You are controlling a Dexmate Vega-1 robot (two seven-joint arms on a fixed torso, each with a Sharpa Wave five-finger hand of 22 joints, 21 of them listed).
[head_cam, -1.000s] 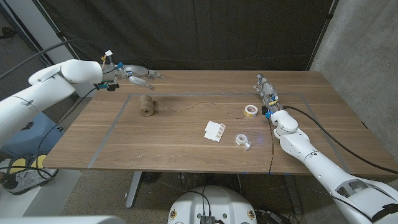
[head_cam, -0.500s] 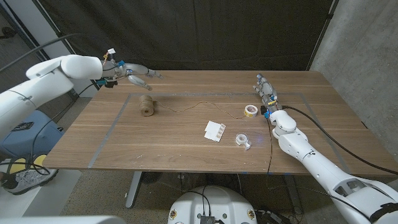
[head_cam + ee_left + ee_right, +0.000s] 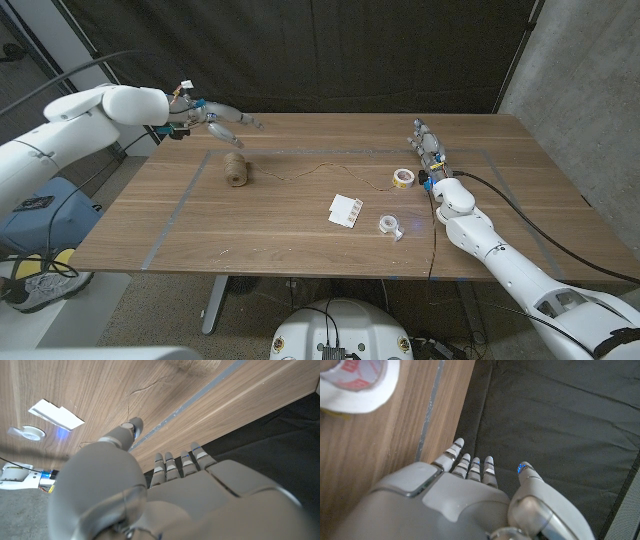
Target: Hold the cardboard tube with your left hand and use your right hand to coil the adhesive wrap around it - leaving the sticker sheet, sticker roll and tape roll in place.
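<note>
Centrally, cardboard tube (image 3: 235,169): short, brown, wound in twine-coloured wrap, lying on the worktop (image 3: 300,225) left of the middle.
Adhesive wrap (image 3: 320,171): thin strand trailing from the tube across the wood toward the right.
Sticker roll (image 3: 403,178): small yellowish ring near the right hand; the strand ends close beside it.
Sticker sheet (image 3: 346,210): white, lying flat near the middle.
Tape roll (image 3: 390,224): clear ring with a loose tab, just right of the sheet.
Left hand (image 3: 222,119): raised over the far left edge, fingers straight and apart, grasping nothing, well apart from the tube.
Right hand (image 3: 427,147): near the far right of the worktop, fingers extended, released; the right wrist view shows them reaching past the edge.
Obstruction: nothing lies between the left hand and the tube.
</note>
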